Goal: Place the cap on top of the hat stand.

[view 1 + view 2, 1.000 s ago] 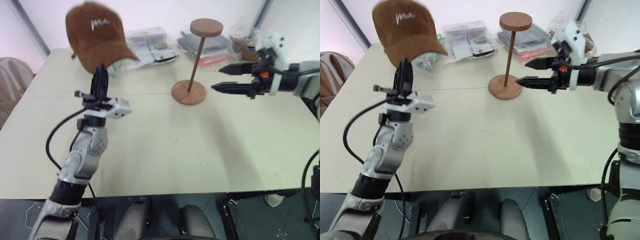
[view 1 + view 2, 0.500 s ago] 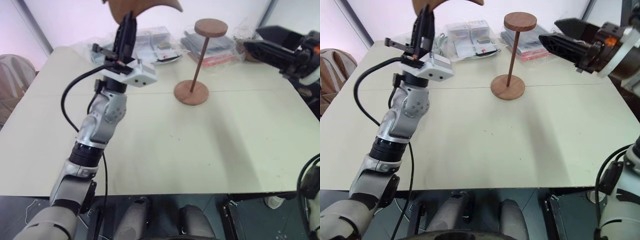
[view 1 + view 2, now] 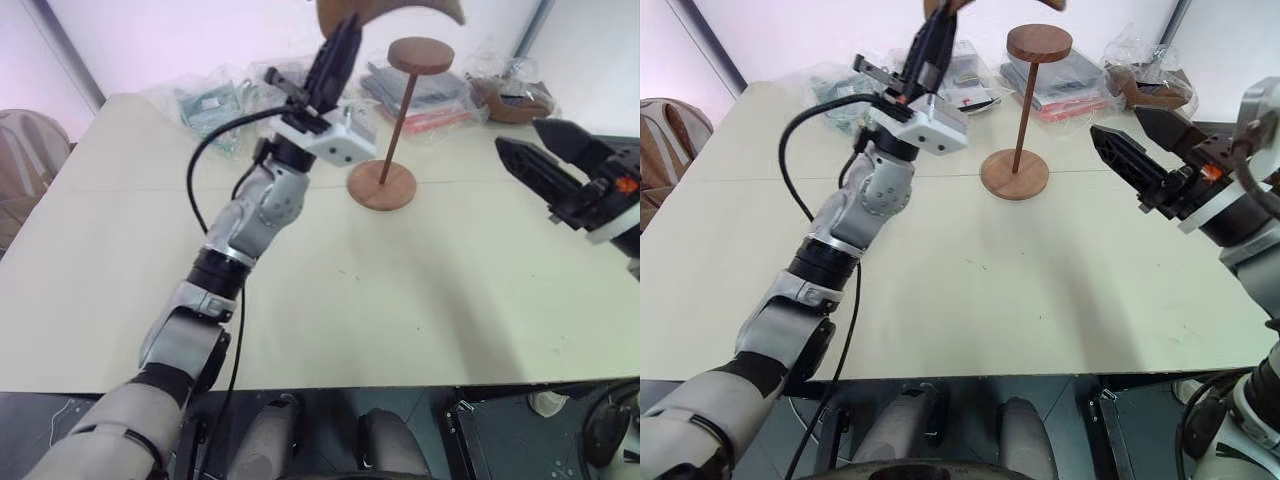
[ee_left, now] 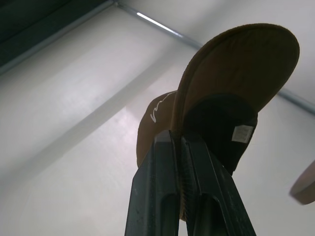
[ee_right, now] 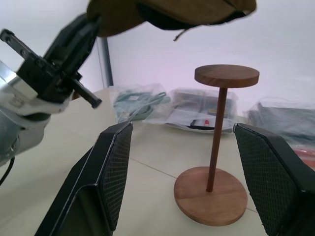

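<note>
Above the tabletop [image 3: 330, 300], left eye view: left end effector [image 3: 340, 45] raised, pinching the cap [image 3: 390, 12] beside the hat stand [image 3: 400, 120]. Left wrist view: fingers [image 4: 162, 196] pressed onto the cap's brim. Right wrist view: right end effector [image 5: 197, 162] spread, empty, facing the stand.

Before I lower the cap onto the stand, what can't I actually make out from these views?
- The cap: its crown runs off the upper edge in the head and right wrist views.
- The cap's white script: too small to read in the left wrist view.
- The left gripper is shut on the brim, hiding the pinched part.
- The hat stand: how far the cap hangs above its top disc cannot be told.
</note>
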You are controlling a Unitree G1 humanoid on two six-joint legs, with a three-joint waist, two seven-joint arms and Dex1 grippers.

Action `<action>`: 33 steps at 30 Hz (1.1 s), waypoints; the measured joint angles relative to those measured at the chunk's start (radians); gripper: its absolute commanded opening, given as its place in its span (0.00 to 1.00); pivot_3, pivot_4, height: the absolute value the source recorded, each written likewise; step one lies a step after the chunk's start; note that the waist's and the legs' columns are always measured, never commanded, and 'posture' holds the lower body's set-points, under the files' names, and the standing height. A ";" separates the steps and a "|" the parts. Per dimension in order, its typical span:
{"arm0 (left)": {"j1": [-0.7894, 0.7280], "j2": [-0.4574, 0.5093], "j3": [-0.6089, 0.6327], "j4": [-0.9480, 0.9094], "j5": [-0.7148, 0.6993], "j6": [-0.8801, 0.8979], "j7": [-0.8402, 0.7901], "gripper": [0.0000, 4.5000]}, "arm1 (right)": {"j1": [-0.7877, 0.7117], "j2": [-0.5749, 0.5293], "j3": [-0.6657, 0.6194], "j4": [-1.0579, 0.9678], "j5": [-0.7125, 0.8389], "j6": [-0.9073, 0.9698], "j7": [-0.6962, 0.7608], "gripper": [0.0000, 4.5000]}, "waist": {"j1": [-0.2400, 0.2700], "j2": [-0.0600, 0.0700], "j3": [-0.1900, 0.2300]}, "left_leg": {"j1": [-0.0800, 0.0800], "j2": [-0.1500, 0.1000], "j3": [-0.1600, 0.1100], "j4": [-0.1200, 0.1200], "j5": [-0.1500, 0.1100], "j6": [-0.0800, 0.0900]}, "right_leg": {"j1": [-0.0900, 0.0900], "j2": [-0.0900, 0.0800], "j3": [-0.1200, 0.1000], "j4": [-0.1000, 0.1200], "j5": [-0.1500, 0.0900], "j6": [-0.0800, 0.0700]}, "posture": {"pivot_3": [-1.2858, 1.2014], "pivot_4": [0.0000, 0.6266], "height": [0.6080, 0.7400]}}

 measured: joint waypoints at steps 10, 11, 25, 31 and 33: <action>0.007 -0.049 -0.104 0.131 0.102 -0.043 0.120 0.00 | 0.067 -0.100 -0.012 0.009 0.072 -0.063 -0.052 0.75 | 0.000 0.000 0.000 | 0.000 0.000 0.000 0.000 0.000 0.000 | 0.000 0.000 0.000 0.000 0.000 0.000 | 0.52 0.24 1.00; 0.011 -0.050 -0.111 0.140 0.110 -0.044 0.130 0.00 | 0.070 -0.109 -0.013 0.014 0.074 -0.069 -0.052 0.75 | 0.000 0.000 0.000 | 0.000 0.000 0.000 0.000 0.000 0.000 | 0.000 0.000 0.000 0.000 0.000 0.000 | 0.52 0.24 1.00; 0.105 -0.046 -0.184 0.240 0.183 -0.037 0.212 0.00 | 0.072 -0.210 0.003 0.089 0.093 -0.115 -0.036 0.75 | 0.001 -0.001 0.001 | 0.000 0.000 0.000 0.001 0.000 0.000 | 0.001 0.000 0.000 0.000 0.000 0.000 | 0.52 0.24 1.00; 0.117 -0.047 -0.205 0.267 0.180 -0.063 0.199 0.00 | 0.054 -0.234 0.016 0.106 0.092 -0.123 -0.022 0.75 | 0.002 -0.001 0.001 | 0.000 0.000 0.000 0.001 0.000 0.000 | 0.001 0.000 0.000 0.000 0.000 0.000 | 0.52 0.24 1.00; 0.124 -0.049 -0.213 0.267 0.174 -0.073 0.186 0.00 | 0.053 -0.235 0.024 0.108 0.091 -0.129 -0.017 0.75 | 0.002 -0.001 0.000 | 0.000 0.000 0.000 0.001 0.000 0.000 | 0.001 0.000 0.000 0.000 0.000 0.000 | 0.52 0.24 1.00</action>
